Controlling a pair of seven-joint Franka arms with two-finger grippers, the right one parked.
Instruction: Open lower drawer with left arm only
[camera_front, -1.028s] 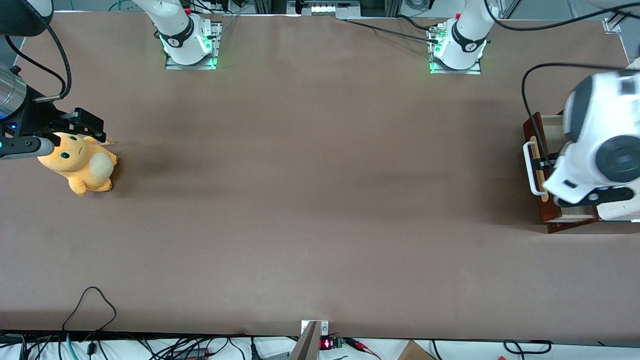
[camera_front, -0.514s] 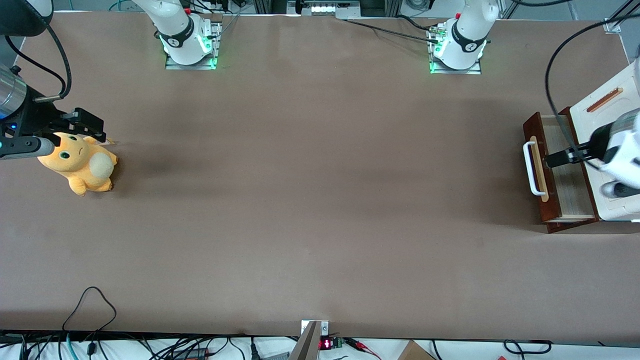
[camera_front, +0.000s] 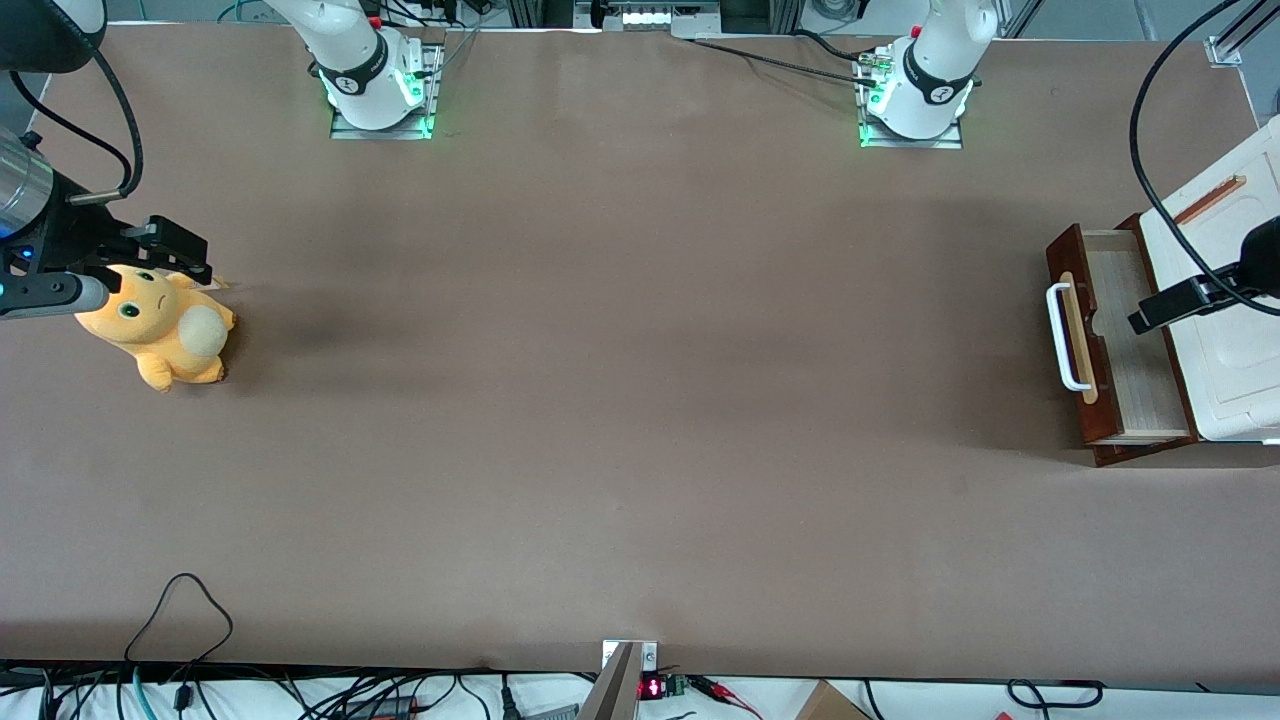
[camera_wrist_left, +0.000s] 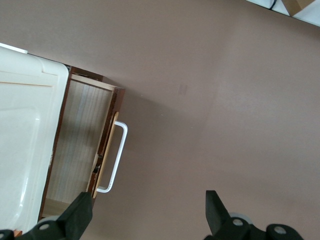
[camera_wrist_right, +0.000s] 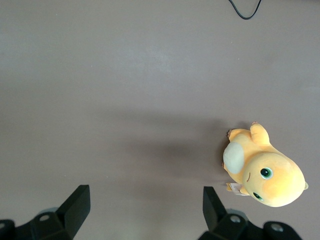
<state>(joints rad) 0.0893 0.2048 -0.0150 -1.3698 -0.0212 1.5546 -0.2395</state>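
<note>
The lower drawer (camera_front: 1120, 345) stands pulled out of the white cabinet (camera_front: 1235, 370) at the working arm's end of the table, its pale wood inside showing. Its dark red-brown front carries a white loop handle (camera_front: 1058, 338) on a pale strip. The left arm's gripper (camera_front: 1146, 320) hovers above the drawer's inside, apart from the handle, and most of the arm is out of view. In the left wrist view the drawer (camera_wrist_left: 80, 140) and handle (camera_wrist_left: 116, 159) lie below the gripper (camera_wrist_left: 147, 201), which is open with only bare table between its black fingers (camera_wrist_left: 80, 215).
A thin copper-brown bar (camera_front: 1208, 200) sits on the white cabinet's moulded panel. An orange plush toy (camera_front: 160, 328) lies under the parked arm's gripper at the other end of the table. Two arm bases (camera_front: 915, 95) stand along the back edge. Cables (camera_front: 180, 610) run along the front edge.
The left gripper rose and drew back over the drawer toward the cabinet. The arm's white wrist left the front view. The drawer stayed pulled out.
</note>
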